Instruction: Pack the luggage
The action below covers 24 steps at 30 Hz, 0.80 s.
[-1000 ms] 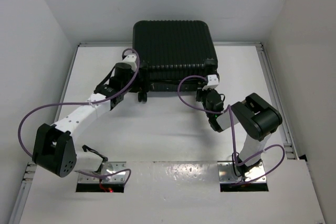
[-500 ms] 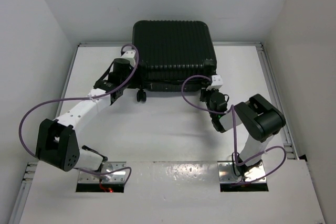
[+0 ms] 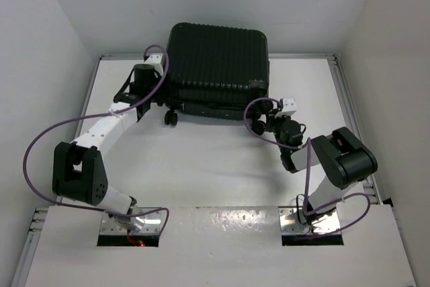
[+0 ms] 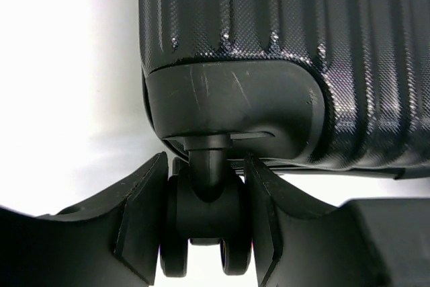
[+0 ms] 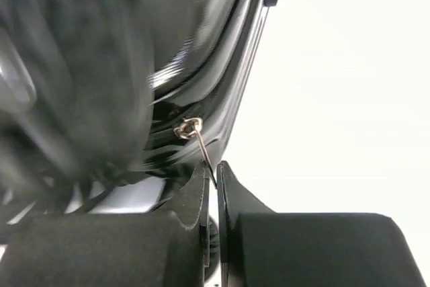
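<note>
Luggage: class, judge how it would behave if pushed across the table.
With a caster wheel at its corner, the luggage may roll once upright. Its ribbed hard shell looks stiff, unlikely to flex. Its bulk suggests weight.

One luggage (image 3: 218, 58), two grippers (image 4: 205, 213) (image 5: 211, 179), one table (image 3: 201, 166).

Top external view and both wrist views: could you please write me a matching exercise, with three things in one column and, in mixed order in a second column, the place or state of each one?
Column 1
1. left pincer
2. right pincer
3. suitcase

Column 2
a. lies at the far side of the table
b. shut on the thin metal zipper pull
c. shut on a small black wheel

Pairs: 1-c, 2-b, 3-a
</note>
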{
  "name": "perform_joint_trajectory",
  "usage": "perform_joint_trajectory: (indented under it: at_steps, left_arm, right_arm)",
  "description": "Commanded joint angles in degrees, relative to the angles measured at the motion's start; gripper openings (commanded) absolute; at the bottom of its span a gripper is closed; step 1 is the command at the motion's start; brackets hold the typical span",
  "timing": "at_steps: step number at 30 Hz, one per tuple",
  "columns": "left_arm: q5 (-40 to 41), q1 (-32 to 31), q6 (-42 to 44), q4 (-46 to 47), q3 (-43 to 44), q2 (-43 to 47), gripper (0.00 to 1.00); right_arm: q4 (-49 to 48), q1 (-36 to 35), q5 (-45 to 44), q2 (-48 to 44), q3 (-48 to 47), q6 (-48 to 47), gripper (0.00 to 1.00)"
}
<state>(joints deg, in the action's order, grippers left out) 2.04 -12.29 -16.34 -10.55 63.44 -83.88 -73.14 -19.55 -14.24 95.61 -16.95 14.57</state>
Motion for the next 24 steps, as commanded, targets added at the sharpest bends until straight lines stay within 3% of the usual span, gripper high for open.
perform_joint_trajectory:
  at_steps: [1,14,21,24]
  left_arm:
    - [9.65,5.18,7.54,-2.99,1.68,-3.21,0.0]
    - [11.23,6.85,16.25,3.95,9.6,-14.2,0.0]
    - [11.14,6.32,17.83,5.27,12.59,-16.32,0.0]
    - [11.66,5.18,18.36,6.58,12.59,-16.85,0.0]
  right_arm:
    - [-20.11,5.05,-5.27,-2.19,-0.27,-0.94,0.0]
    - [-20.02,12.78,-1.67,14.66,-19.69,-1.12,0.0]
    - [-20.19,14.89,-1.84,29.06,-37.08,-2.0,0.0]
    - [-20.02,15.07,-2.46,35.57,-49.7,-2.0,0.0]
